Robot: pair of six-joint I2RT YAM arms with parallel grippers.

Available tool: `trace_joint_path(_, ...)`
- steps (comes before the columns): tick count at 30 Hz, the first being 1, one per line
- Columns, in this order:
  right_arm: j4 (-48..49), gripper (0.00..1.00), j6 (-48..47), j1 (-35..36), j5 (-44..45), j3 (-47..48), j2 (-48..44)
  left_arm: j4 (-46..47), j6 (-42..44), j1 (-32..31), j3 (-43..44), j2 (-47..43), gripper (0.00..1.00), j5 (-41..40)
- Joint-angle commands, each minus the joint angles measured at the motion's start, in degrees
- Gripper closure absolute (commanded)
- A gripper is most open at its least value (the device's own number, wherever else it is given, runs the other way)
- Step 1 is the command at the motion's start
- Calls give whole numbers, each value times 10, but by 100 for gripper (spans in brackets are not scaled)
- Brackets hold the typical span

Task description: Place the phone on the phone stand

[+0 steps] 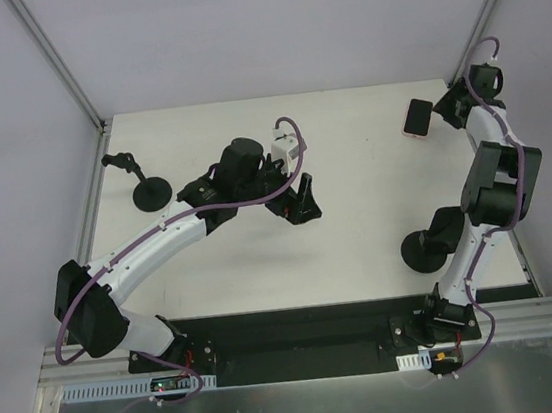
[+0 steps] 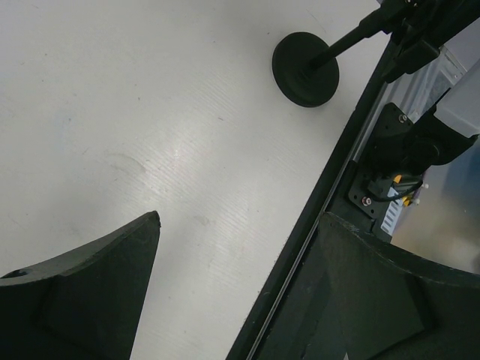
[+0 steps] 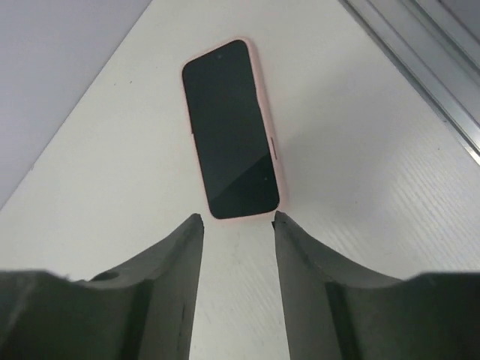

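The phone, dark screen up in a pink case, lies flat on the white table at the far right. In the right wrist view the phone sits just past my right gripper, which is open with its tips level with the phone's near end and not gripping it. That right gripper is beside the phone in the top view. The black phone stand, a round base with a thin arm, stands at the far left. My left gripper hovers open and empty over the table's middle, and in its own view the left gripper holds nothing.
A second black round-based stand sits near the right arm's base, also seen as a disc with a stem. Metal frame rails border the table on both sides. A black base plate runs along the near edge.
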Motion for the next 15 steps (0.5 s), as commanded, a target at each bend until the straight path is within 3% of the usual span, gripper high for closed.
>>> trace_joint_path(1, -93, 45, -92, 13, -33, 37, -38, 13, 16, 4, -4, 2, 14, -1)
trace_joint_path(5, -203, 31, -141, 29, -33, 77, -56, 14, 14, 3, -3, 1, 14, 5)
trace_joint_path(10, -221, 20, -138, 42, -25, 18, -145, 20, 11, 3, -10, -6, 14, 5)
trace_joint_path(14, -258, 1, -151, 38, 4, -31, -233, 26, 4, 2, -14, -18, 13, 8)
trace_joint_path(15, -269, 3, -158, 38, 20, -35, -268, 29, 3, -1, -17, -19, 13, 9)
